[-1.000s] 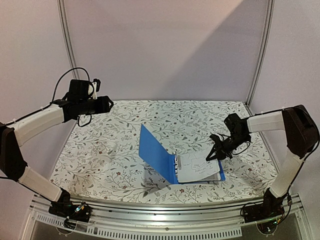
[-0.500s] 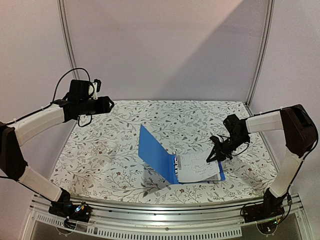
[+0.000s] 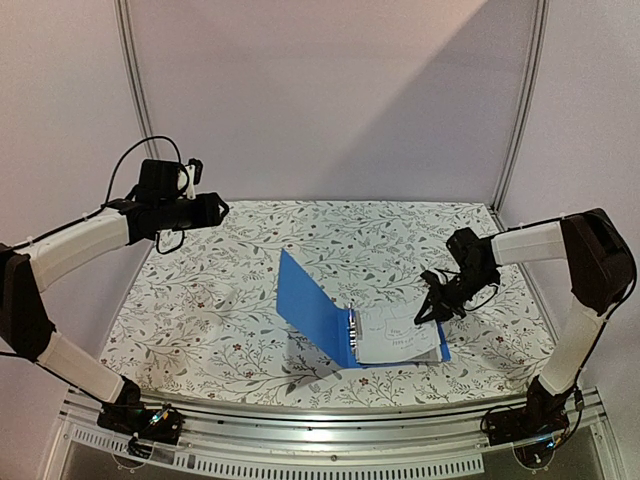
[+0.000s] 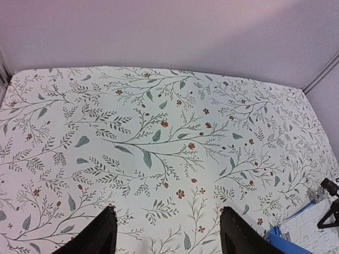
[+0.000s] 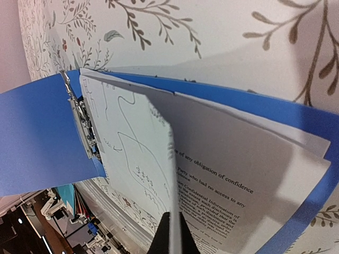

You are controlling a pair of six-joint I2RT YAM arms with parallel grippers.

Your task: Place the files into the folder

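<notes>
The blue folder (image 3: 312, 306) lies open mid-table, its left cover tilted up and its right cover flat. The files (image 3: 396, 336) rest on the flat cover beside the metal rings (image 5: 82, 124). My right gripper (image 3: 428, 308) is shut on the right edge of the top file (image 5: 132, 143), holding that edge lifted and the sheet curved. Under it lies another file with printed black text (image 5: 243, 174). My left gripper (image 3: 222, 207) hangs high over the table's far left, open and holding nothing (image 4: 167, 210). A corner of the folder (image 4: 278, 238) shows at the lower right of the left wrist view.
The table is covered with a floral-patterned cloth (image 3: 220, 300). White walls and metal posts (image 3: 520, 110) close the back and sides. A metal rail (image 3: 320, 440) runs along the near edge between the arm bases.
My right gripper has drifted slightly left with the lifted sheet's edge. The left arm and the folder have not moved.
</notes>
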